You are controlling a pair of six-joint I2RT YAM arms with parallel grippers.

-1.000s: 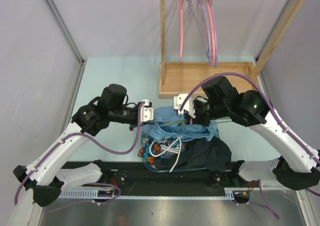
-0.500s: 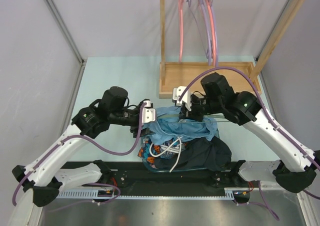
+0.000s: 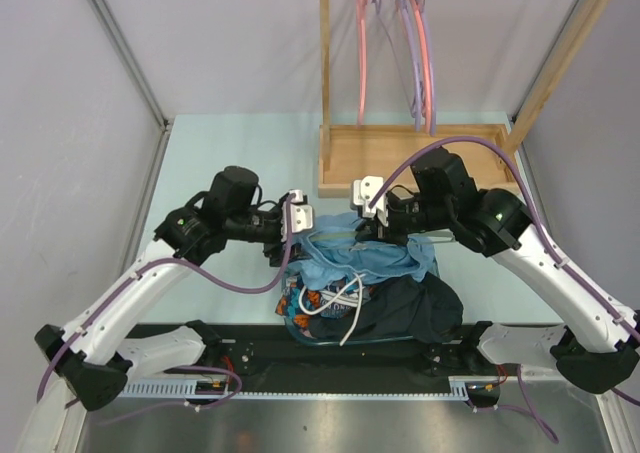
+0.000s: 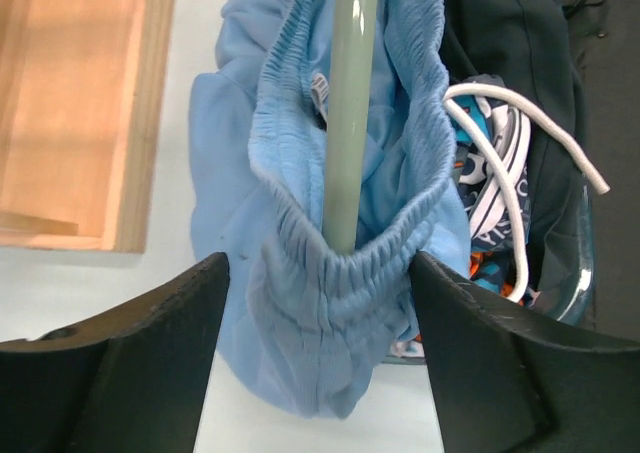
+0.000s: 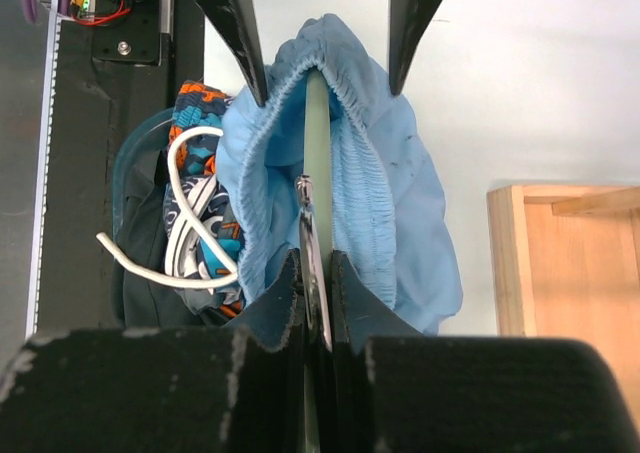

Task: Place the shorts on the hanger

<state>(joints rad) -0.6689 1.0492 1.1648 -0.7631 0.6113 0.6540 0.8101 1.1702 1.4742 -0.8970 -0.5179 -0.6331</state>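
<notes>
The right hand (image 5: 314,273) is shut tight on the hanger (image 5: 314,133). The hanger's end is inside the blue shorts' waistband. The left hand (image 4: 318,273) is wide open, with the shorts' waistband between its fingers but not pinched.

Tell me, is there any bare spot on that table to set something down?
Yes: the far-left table, between the left wall and the wooden rack base, is bare. The middle is crowded: left gripper and right gripper work over the shorts, the hanger and a clothes pile.
</notes>
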